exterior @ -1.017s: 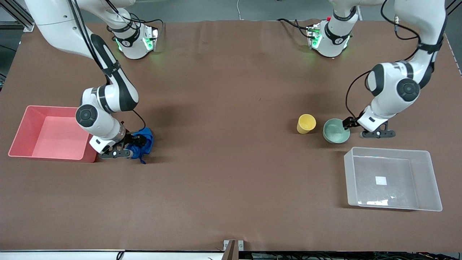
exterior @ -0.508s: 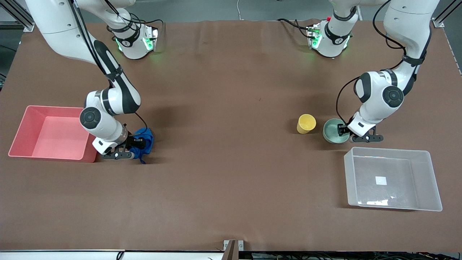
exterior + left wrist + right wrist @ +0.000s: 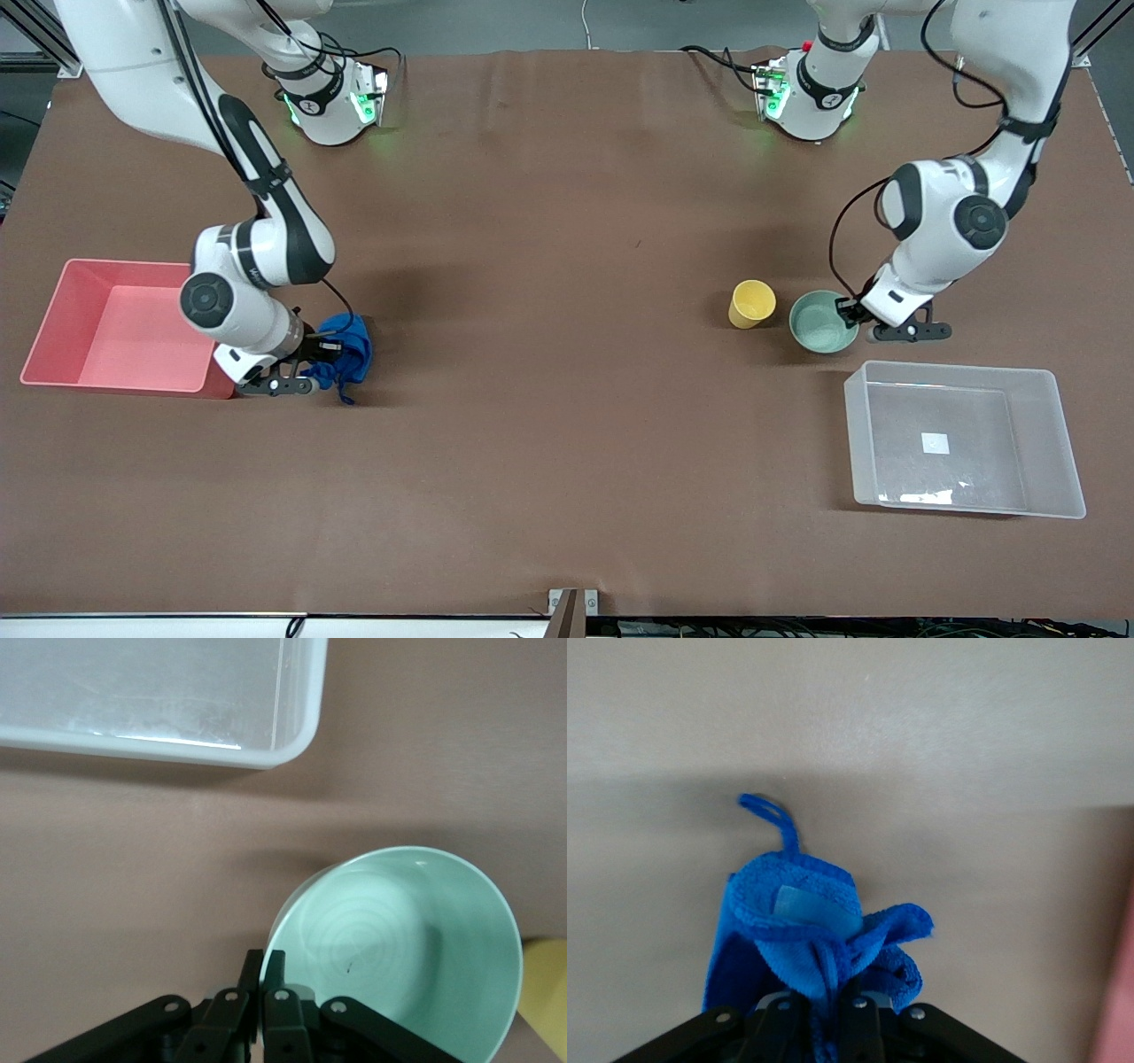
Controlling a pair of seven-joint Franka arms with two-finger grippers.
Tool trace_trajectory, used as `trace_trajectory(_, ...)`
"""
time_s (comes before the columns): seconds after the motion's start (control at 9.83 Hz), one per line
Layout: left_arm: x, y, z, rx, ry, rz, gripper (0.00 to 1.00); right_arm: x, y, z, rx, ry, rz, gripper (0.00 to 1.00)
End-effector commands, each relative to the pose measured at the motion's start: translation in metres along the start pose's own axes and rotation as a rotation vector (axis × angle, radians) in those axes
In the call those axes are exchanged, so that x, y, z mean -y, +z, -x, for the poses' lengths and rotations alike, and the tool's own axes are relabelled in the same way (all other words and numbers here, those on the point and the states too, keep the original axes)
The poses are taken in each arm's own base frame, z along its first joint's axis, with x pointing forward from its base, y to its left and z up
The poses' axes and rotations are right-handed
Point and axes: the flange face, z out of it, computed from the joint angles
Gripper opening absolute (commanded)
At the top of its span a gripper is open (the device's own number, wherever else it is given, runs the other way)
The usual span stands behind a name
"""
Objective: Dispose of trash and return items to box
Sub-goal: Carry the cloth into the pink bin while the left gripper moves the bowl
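The bunched royal-blue cloth (image 3: 347, 347) with a dangling loop is pinched in the right gripper (image 3: 321, 351) beside the pink bin (image 3: 53, 301). The left gripper (image 3: 852, 312) clamps the mint-green bowl's (image 3: 819, 323) rim, between the yellow cup (image 3: 752, 303) and clear tub (image 3: 1063, 434). Bare brown table (image 3: 567, 354) spreads between.

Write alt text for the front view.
Two white arms work a brown table: the right gripper holds a blue cloth beside a pink bin, while the left gripper pinches a mint bowl's rim, between a yellow cup and a clear tub.
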Motion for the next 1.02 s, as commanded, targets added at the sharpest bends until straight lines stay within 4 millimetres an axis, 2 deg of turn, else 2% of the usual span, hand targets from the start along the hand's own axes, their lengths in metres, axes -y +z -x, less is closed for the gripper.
trace_trajectory(0.0,0.002,-0.052,-0.023,-0.016,-0.005,0.024,0.00,-0.019,-0.123,0.006,0.049,0.036,0.005,0.01)
trace_trajectory(0.1,0.010,-0.061,-0.045,-0.046,-0.020,0.023,0.00,-0.041,-0.159,0.008,0.049,0.050,0.009,0.01)
trace_trajectory(0.2,0.024,-0.064,-0.073,-0.075,-0.039,0.013,0.00,-0.072,-0.178,0.014,0.044,0.024,0.005,0.01)
trace_trajectory(0.31,0.033,-0.068,-0.107,-0.113,-0.034,0.001,0.00,-0.113,-0.186,0.020,0.035,0.016,-0.001,0.01)
trace_trajectory(0.41,0.043,-0.068,-0.135,-0.142,-0.031,-0.013,0.00,-0.156,-0.181,0.026,0.051,-0.028,0.012,0.01)
trace_trajectory(0.51,0.061,-0.063,-0.157,-0.160,-0.025,-0.038,0.00,-0.201,-0.165,0.033,0.067,-0.049,0.029,0.01)
trace_trajectory(0.71,0.087,-0.036,-0.188,-0.163,-0.007,-0.068,0.00,-0.249,-0.126,0.040,0.035,-0.097,0.096,0.01)
trace_trajectory(0.81,0.098,-0.016,-0.192,-0.150,-0.026,-0.045,0.00,-0.271,-0.103,0.047,0.005,-0.124,0.098,0.01)
trace_trajectory(0.92,0.115,0.005,-0.189,-0.128,-0.019,-0.035,0.01,-0.284,-0.080,0.053,-0.029,-0.141,0.100,0.01)
